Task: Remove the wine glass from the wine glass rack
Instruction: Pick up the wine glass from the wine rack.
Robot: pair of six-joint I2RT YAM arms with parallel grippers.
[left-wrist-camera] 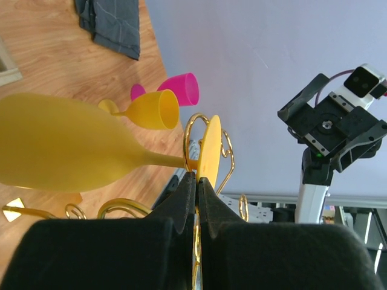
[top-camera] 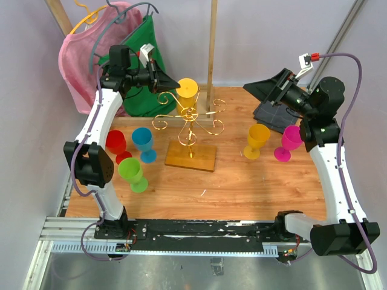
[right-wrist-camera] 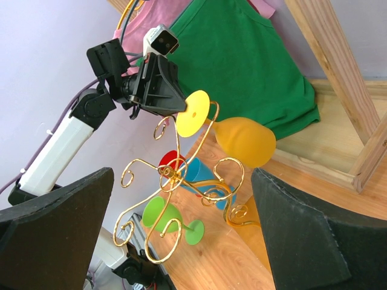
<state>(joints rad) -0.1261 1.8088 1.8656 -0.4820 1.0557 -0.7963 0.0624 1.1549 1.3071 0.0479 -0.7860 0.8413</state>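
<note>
The gold wire wine glass rack (top-camera: 188, 118) stands on its light-wood base (top-camera: 191, 156) mid-table. A yellow wine glass (top-camera: 187, 89) hangs bowl-down from a top scroll arm; its bowl (left-wrist-camera: 60, 145) and foot disc (left-wrist-camera: 210, 151) show in the left wrist view, and the glass shows again in the right wrist view (right-wrist-camera: 245, 140). My left gripper (top-camera: 171, 84) is at the disc's rim, its fingers (left-wrist-camera: 197, 176) pressed together on the rim beside the gold wire. My right gripper (top-camera: 261, 90) is wide open and empty (right-wrist-camera: 181, 181), raised at the right and facing the rack.
Red (top-camera: 116, 144), blue (top-camera: 144, 144) and green (top-camera: 132, 174) glasses stand left of the rack. An orange-yellow (top-camera: 257, 140) and a magenta glass (top-camera: 289, 142) stand to the right. A grey cloth (top-camera: 272, 115) lies back right. A wooden frame with pink (top-camera: 84, 54) and green shirts (top-camera: 136, 78) stands behind.
</note>
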